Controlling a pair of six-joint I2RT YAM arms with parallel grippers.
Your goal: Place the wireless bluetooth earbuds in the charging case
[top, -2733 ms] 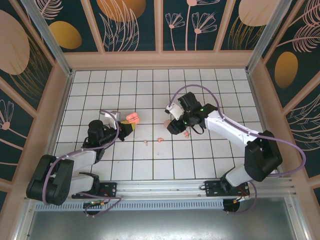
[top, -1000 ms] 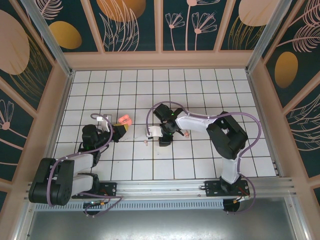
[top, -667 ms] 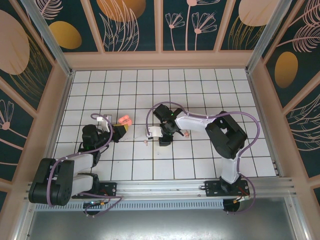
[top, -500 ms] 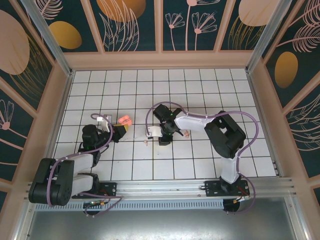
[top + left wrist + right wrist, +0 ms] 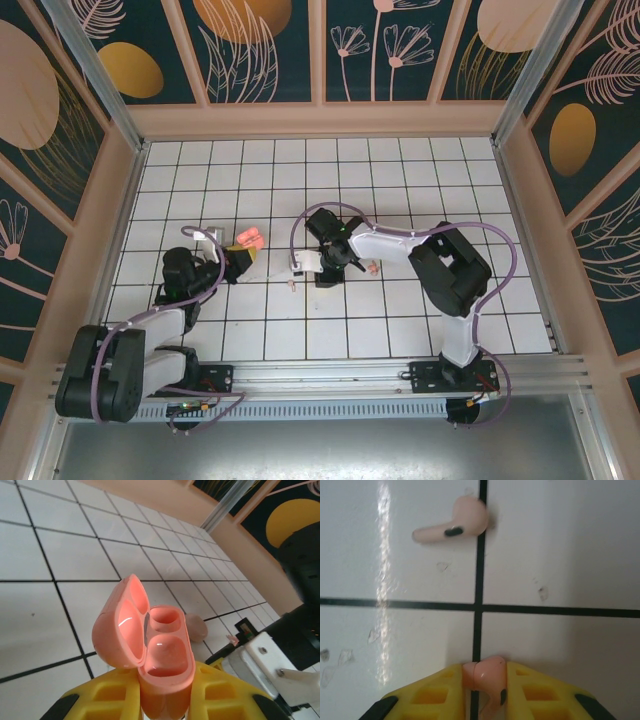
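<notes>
On the left of centre of the white tiled table (image 5: 400, 180), the left gripper (image 5: 243, 252) is clamped on the lower end of the salmon-pink charging case (image 5: 160, 655). The case is held off the tiles, its long axis pointing away from the yellow fingers (image 5: 100, 700), to the right and slightly far. Its lid is swung open to one side and the opening faces upward. Both wells look empty.

At the centre of the table, the right gripper (image 5: 325, 275) reaches left with its fingertips down at the tiles. Its jaws are closed on a pale pink earbud (image 5: 489, 670), pinched upright between them over a dark grout line.

Just left of that gripper and slightly nearer lies the second earbud (image 5: 452, 525), flat on the tiles. Its long axis runs crosswise to the right gripper's fingers, and its rounded head touches a grout line. It is well apart from the case.
</notes>
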